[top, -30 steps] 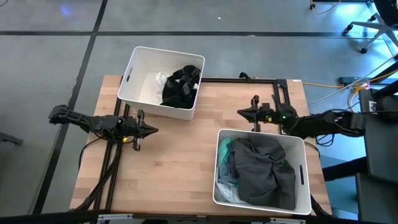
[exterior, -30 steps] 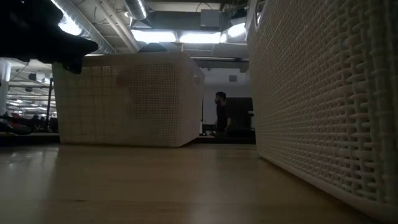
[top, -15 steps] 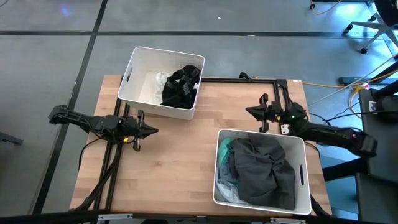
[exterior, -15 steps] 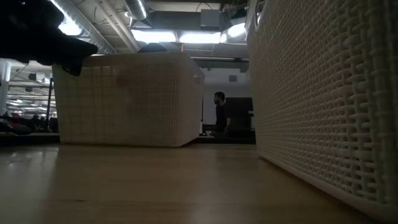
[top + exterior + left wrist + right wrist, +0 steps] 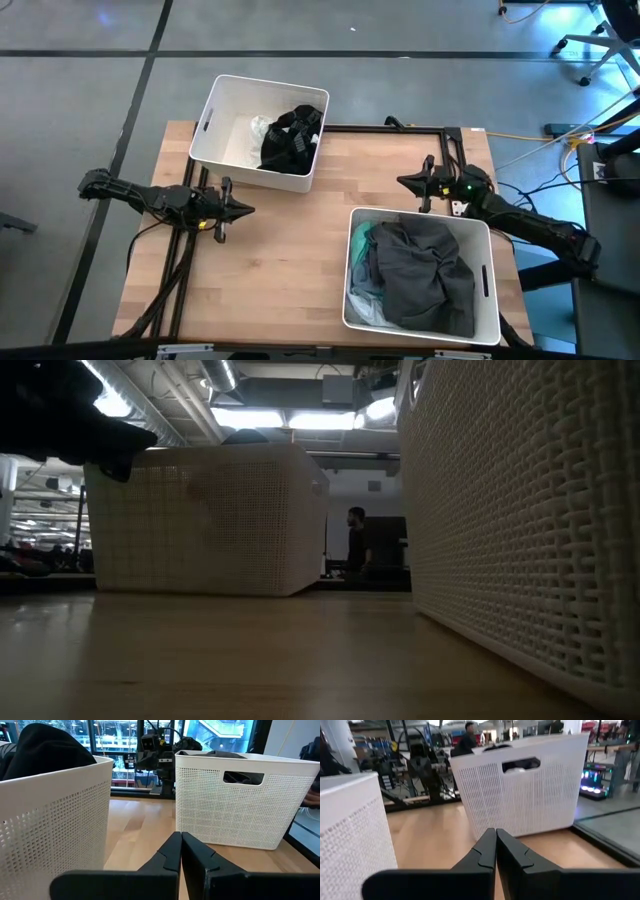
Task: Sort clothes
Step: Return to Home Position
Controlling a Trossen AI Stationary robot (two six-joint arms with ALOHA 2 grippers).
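The left gripper (image 5: 248,210) hovers over the left side of the table (image 5: 290,260), fingers pressed together and empty. Near it, the far bin (image 5: 215,140) holds black clothes (image 5: 290,140) and a white piece (image 5: 260,127). The right gripper (image 5: 402,181), fingers likewise together and empty, sits toward the table's right side, beside the near bin (image 5: 491,270), which holds a dark grey garment (image 5: 425,275) over teal fabric (image 5: 364,240).

Slim black arms (image 5: 140,194) end in the pointed left gripper (image 5: 243,209) and right gripper (image 5: 403,181). A green light (image 5: 468,185) marks the right wrist.
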